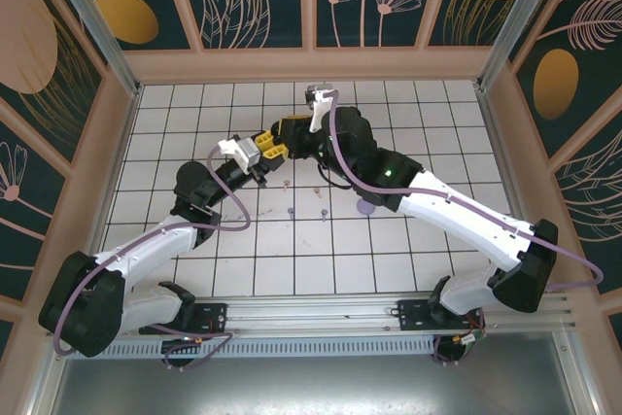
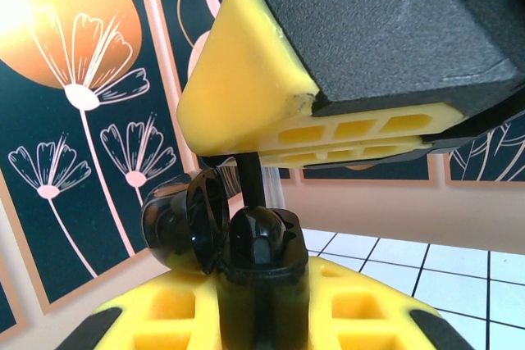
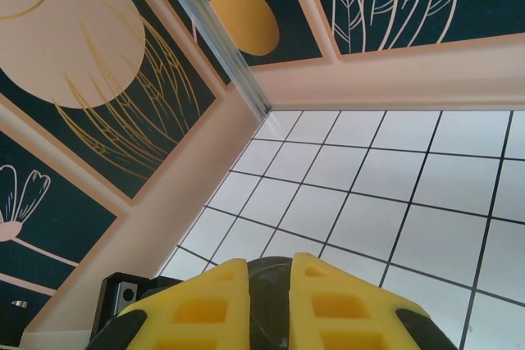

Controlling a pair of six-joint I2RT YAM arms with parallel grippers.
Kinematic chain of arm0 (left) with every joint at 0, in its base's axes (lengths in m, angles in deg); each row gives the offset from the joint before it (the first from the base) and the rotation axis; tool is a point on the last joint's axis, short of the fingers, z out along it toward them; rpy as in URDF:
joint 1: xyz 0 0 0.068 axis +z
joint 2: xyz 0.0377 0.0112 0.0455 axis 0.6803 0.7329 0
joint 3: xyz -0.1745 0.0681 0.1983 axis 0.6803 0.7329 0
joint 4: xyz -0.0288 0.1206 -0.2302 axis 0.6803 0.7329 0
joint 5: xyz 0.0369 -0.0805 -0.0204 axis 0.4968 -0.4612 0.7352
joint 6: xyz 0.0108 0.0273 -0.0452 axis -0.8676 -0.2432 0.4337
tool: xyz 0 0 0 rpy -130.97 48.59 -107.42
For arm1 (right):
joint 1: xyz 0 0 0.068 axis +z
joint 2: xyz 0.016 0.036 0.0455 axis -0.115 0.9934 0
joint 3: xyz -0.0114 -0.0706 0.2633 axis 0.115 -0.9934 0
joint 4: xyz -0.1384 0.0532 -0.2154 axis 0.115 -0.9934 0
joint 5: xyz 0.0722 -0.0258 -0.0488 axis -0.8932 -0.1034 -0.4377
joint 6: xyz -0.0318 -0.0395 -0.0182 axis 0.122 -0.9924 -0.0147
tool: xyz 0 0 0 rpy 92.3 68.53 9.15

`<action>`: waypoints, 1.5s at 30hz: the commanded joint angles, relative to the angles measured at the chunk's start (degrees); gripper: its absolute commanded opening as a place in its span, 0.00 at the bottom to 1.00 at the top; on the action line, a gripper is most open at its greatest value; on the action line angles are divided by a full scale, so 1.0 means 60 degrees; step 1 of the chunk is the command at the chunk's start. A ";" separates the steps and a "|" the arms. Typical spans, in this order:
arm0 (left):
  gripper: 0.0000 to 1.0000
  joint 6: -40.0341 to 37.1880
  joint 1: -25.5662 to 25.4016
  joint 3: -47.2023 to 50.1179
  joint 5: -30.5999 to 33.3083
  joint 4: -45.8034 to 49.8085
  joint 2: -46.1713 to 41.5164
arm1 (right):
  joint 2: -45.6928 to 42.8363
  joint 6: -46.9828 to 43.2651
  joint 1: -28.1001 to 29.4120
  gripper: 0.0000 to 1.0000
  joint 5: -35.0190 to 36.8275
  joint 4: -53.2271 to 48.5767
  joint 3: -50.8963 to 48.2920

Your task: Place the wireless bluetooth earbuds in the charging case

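Note:
A black charging case (image 2: 262,293) stands upright between the yellow fingers of my left gripper (image 2: 262,317), which is shut on it. Its lid (image 2: 176,219) hangs open to the left. A black earbud (image 2: 258,239) sits in the mouth of the case, and its stem (image 2: 249,179) rises into the yellow fingers (image 2: 246,96) of my right gripper above, which is shut on it. From above, my left gripper (image 1: 269,151) and right gripper (image 1: 289,133) meet over the far middle of the table. In the right wrist view my right gripper (image 3: 291,272) has its fingers close together around something dark.
Loose small buds lie on the white tiles just in front of the grippers, one (image 1: 285,183) nearest and others (image 1: 292,211) (image 1: 324,211) closer to me. A purple disc (image 1: 365,206) lies beside the right forearm. Pink walls (image 1: 301,65) fence the table.

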 commanded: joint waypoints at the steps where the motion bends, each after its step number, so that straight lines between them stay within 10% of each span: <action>1: 0.00 0.0095 -0.0057 -0.0419 -0.0075 -0.0303 0.0013 | -0.0272 0.0224 -0.0044 0.15 -0.0224 0.0106 -0.0301; 20: 0.00 0.0101 -0.0057 -0.0444 -0.0177 -0.0301 -0.0080 | -0.0235 -0.0333 -0.0029 0.14 -0.0619 -0.0193 -0.0471; 35: 0.00 0.0248 -0.0056 -0.0180 -0.0094 -0.0296 0.0091 | -0.0763 -0.0050 -0.0601 0.64 -0.0271 -0.0477 0.0657; 41: 0.00 0.0329 -0.0059 0.0086 -0.0142 -0.0452 0.0183 | -0.0635 0.0245 -0.1452 0.61 -0.1205 -0.1264 0.1213; 45: 0.00 0.0309 -0.0057 0.0095 -0.0380 -0.0315 0.0259 | 0.0231 0.0108 -0.1848 0.41 -0.1796 -0.2251 0.2156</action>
